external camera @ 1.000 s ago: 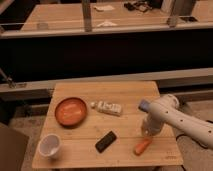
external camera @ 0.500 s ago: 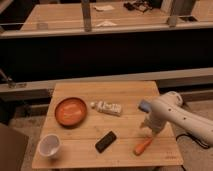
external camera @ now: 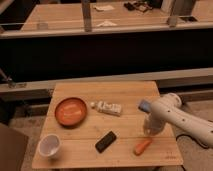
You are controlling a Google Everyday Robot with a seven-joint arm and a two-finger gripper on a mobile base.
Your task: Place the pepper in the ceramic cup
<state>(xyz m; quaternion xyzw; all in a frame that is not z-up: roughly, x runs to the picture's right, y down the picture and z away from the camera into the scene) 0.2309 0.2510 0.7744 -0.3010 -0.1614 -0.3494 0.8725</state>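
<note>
One small orange-red tapered pepper (external camera: 142, 146) lies loose on the near right part of the square wooden table (external camera: 125, 92). Just beyond it hangs the white arm's gripper (external camera: 151, 131), pointing down; whether it is apart or together I cannot tell. A flat black rectangular block (external camera: 105, 141) sits to the left, and the small white ceramic cup (external camera: 49, 145) stands at the near left corner. The grasp seems in hand: next, settle over the pepper, clamp, carry left.

The worktop (external camera: 125, 95) is pale matt wood; the cup (external camera: 49, 145) at lower left looks like glossy white ceramic. The gripper (external camera: 151, 129), at lower right just above the smooth orange pepper (external camera: 142, 146), ends a smooth, white, plastic-looking arm (external camera: 185, 120).
</note>
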